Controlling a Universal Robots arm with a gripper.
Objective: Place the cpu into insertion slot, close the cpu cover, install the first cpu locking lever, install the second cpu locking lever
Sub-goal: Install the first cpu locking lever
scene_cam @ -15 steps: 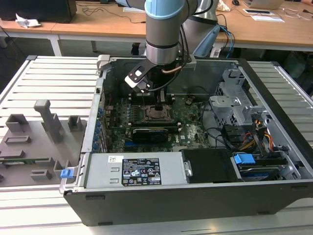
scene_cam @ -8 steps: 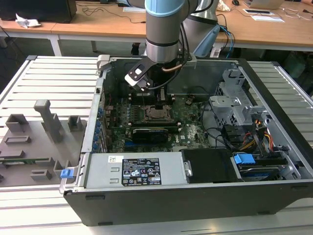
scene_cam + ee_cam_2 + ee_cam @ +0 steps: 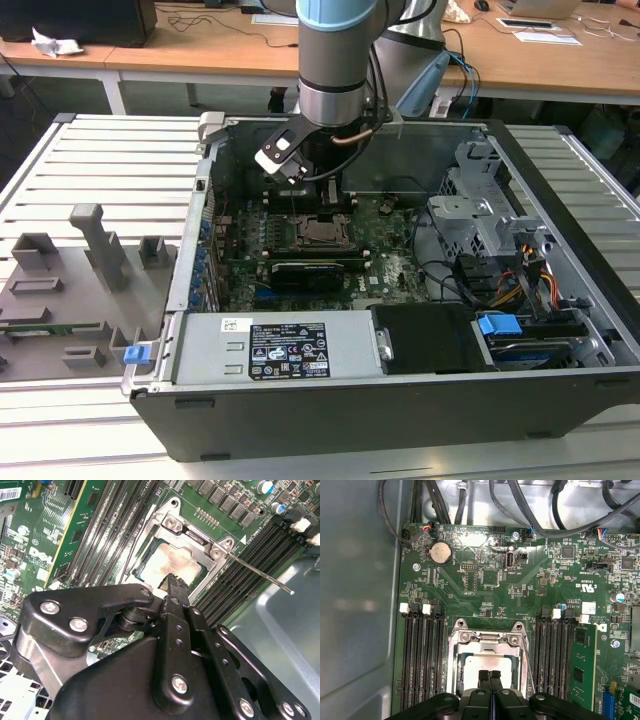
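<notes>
The black gripper (image 3: 490, 674) is closed with nothing between its fingers: in the first wrist view the two ribbed fingertips (image 3: 484, 675) stand side by side, pressed together along a thin seam. Their tips hang right over the cpu (image 3: 475, 666); whether they touch it cannot be told.

The cpu sits in the insertion slot (image 3: 325, 231) on the motherboard (image 3: 485, 580). In the second wrist view its top (image 3: 172, 562) is a flat, silver-grey metal square with a dull, slightly smeared sheen and a thin darker rim at the edges. The cpu cover (image 3: 453, 664), a silvery metal frame, lies down around it, the chip's top showing through its square window, with screw heads at the frame's corners.

A thin metal locking lever (image 3: 260, 576) juts from one corner of the socket and runs out across the black memory slots (image 3: 240, 575) towards the grey case floor (image 3: 280, 630). Rows of memory slots (image 3: 422, 655) flank the socket on both sides.

Farther along the green board lie a coin cell battery (image 3: 440, 553) and bundles of black cables (image 3: 520, 510).

In the exterior view the arm (image 3: 335, 60) reaches down into the open computer case (image 3: 560, 200), above a long black card (image 3: 315, 270) and the grey power supply (image 3: 285, 350). A grey fixture tray (image 3: 70, 290) lies outside the case at the exterior view's left.
</notes>
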